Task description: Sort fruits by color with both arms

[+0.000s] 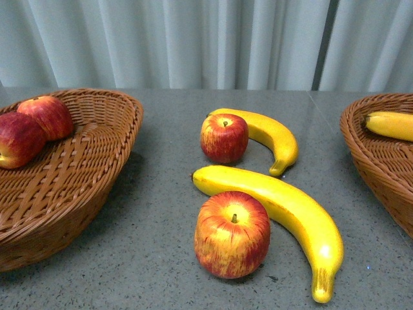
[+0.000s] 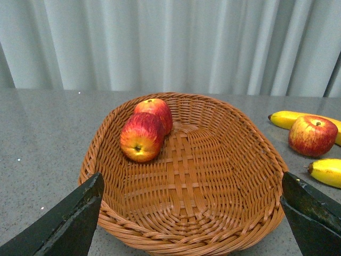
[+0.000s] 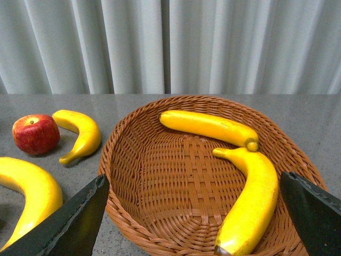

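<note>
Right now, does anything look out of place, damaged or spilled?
Nothing is damaged or spilled. The near apple, far apple, long banana and short banana lie unsorted on the table, between the left basket and right basket.

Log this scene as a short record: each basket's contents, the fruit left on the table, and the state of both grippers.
left basket: two apples, side by side
right basket: two bananas
on table: near apple, far apple, large banana, small banana
left gripper: open, empty, facing left basket
right gripper: open, empty, facing right basket
unsorted: four fruits
</note>
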Controlling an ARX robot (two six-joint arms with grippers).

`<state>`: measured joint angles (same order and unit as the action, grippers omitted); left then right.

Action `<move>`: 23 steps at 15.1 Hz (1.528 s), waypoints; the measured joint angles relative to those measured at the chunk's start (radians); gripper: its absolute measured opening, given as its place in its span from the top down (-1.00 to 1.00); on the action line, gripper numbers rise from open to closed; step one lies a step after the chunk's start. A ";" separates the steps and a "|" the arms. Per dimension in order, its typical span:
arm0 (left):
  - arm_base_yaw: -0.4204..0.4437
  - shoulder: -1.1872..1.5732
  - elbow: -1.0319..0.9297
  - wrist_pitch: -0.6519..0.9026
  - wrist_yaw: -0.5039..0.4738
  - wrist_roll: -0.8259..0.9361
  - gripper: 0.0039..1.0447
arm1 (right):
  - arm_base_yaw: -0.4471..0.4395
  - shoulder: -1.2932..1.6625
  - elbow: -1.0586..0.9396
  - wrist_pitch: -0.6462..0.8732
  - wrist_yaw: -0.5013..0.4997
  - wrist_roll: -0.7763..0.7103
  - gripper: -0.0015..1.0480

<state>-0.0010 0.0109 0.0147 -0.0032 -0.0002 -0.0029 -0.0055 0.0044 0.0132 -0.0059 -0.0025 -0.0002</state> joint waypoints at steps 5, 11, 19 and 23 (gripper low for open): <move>0.000 0.000 0.000 0.000 0.000 0.000 -0.88 | 0.000 0.000 0.000 0.000 0.000 0.000 -0.87; 0.000 0.000 0.000 0.000 0.000 0.000 -0.88 | 0.000 0.000 0.000 0.000 0.000 0.000 -0.87; -0.178 0.355 0.156 0.042 -0.323 -0.123 -0.88 | 0.000 0.000 0.000 0.002 0.003 0.000 -0.87; -0.264 1.023 0.494 0.460 -0.027 0.057 -0.88 | 0.000 0.000 0.000 0.002 0.002 0.000 -0.87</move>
<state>-0.2646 1.0336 0.5087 0.4572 -0.0273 0.0544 -0.0051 0.0044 0.0132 -0.0044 -0.0002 -0.0002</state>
